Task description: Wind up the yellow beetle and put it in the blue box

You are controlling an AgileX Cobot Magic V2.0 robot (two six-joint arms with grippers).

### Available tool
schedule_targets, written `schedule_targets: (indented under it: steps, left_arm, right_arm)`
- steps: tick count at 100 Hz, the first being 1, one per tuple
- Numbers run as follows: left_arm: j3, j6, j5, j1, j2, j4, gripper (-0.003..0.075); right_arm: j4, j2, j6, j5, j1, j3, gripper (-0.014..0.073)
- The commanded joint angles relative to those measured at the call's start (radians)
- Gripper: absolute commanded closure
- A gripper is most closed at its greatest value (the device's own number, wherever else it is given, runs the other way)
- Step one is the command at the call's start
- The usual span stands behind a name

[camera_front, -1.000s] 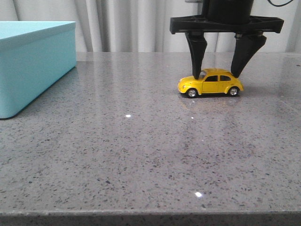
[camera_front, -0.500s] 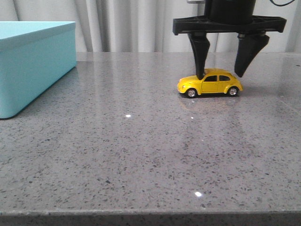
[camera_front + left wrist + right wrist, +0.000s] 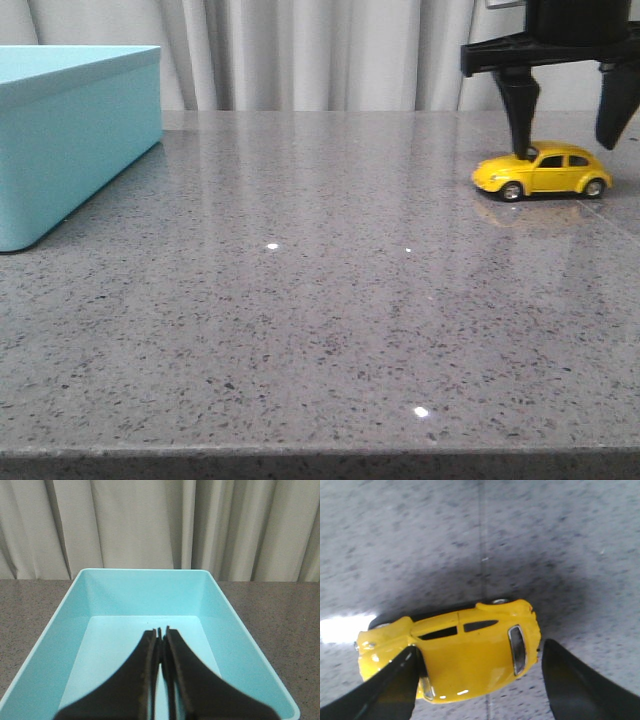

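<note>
My right end effector (image 3: 567, 135) hangs over the yellow beetle (image 3: 543, 172), far to the right on the grey speckled desk (image 3: 300, 300). Its two black fingers are spread wide and hold nothing. In the front view one finger (image 3: 520, 115) comes down right at the car's front window, and the other finger stands off past its back end. I cannot tell if the first finger really touches the car. In my right wrist view the yellow beetle (image 3: 455, 652) sits between my two fingers, with one finger (image 3: 390, 687) against its front part and the other one apart from its back window. The little car stands on its four wheels with its nose pointing left, toward the blue box (image 3: 70, 140). The blue box is well apart from the car, at the far left of the desk. My left end effector (image 3: 161, 645) hovers above the open blue box (image 3: 95, 590), and its two fingers are pressed together with nothing in them. White curtains (image 3: 310, 50) hang behind the desk.
</note>
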Motion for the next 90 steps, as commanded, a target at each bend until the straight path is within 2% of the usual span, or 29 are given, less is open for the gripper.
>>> schedule_targets:
  steps: [1,22,45,58,90]
  left_arm:
    - [-0.039,-0.007,-0.073,0.003,0.009,-0.01,0.0739]
    - [-0.039,-0.007,-0.073,0.003,0.009,-0.01,0.0739]
    - [-0.039,-0.007,-0.073,0.003,0.009,-0.01,0.0739]
    - [-0.039,-0.007,-0.075,0.003,0.009,-0.01,0.0739]
    - [-0.039,-0.007,-0.069,0.003,0.009,-0.01,0.0739]
  right_arm:
    - [-0.071,-0.047,0.002,0.089,-0.029,-0.027,0.0076]
    - [-0.096,-0.049,0.002,0.102,-0.066,-0.027,0.0076]
    - [-0.062,-0.125,-0.007,0.091,-0.05,-0.03,0.0076]
    - [-0.006,-0.212,-0.033,0.071,-0.013,-0.03,0.0076]
    - [-0.005,-0.314,-0.033,0.029,0.105,-0.029,0.0076]
